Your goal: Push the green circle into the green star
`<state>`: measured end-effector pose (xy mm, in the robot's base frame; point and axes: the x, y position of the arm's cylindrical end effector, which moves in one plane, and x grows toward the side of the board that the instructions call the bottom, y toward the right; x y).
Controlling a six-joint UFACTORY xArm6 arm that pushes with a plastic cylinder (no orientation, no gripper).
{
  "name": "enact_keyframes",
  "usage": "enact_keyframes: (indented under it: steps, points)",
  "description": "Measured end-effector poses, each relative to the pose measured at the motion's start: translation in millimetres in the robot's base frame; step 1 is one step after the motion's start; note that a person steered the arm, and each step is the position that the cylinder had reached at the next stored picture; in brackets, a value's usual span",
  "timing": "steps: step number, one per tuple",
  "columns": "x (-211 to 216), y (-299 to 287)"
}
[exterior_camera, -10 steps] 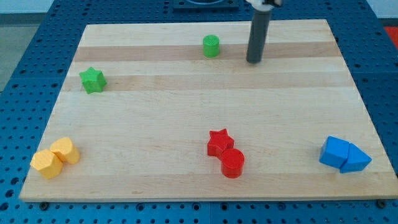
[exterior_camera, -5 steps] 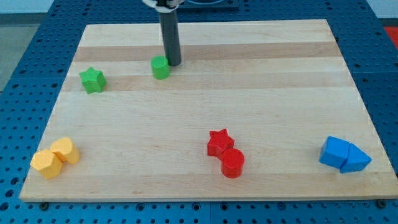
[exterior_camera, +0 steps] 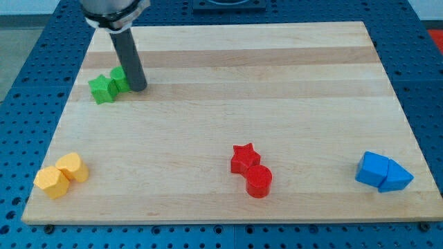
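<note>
The green star [exterior_camera: 102, 88] lies near the board's left edge, in the upper part. The green circle [exterior_camera: 120, 77] sits right against the star's upper right side, touching it. My tip [exterior_camera: 138, 88] stands on the board just to the right of the green circle, against it. The rod partly hides the circle's right side.
A red star [exterior_camera: 244, 158] and a red circle [exterior_camera: 259, 181] touch each other at the lower middle. Two yellow blocks [exterior_camera: 61, 174] sit at the lower left corner. Two blue blocks [exterior_camera: 383, 171] sit at the lower right. The wooden board [exterior_camera: 277, 104] lies on a blue pegboard.
My tip has swept from the upper middle to the left, pushing the green circle leftward and slightly down until it met the green star.
</note>
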<state>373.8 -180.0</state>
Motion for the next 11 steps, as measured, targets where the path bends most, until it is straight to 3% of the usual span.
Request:
enact_keyframes:
  steps: [1,2,3,4,8,9,11]
  points:
    - [-2,7]
    - [-42,26]
    - [-54,2]
    - [-50,-21]
    - [-23,-22]
    - [-34,55]
    - [-122,326]
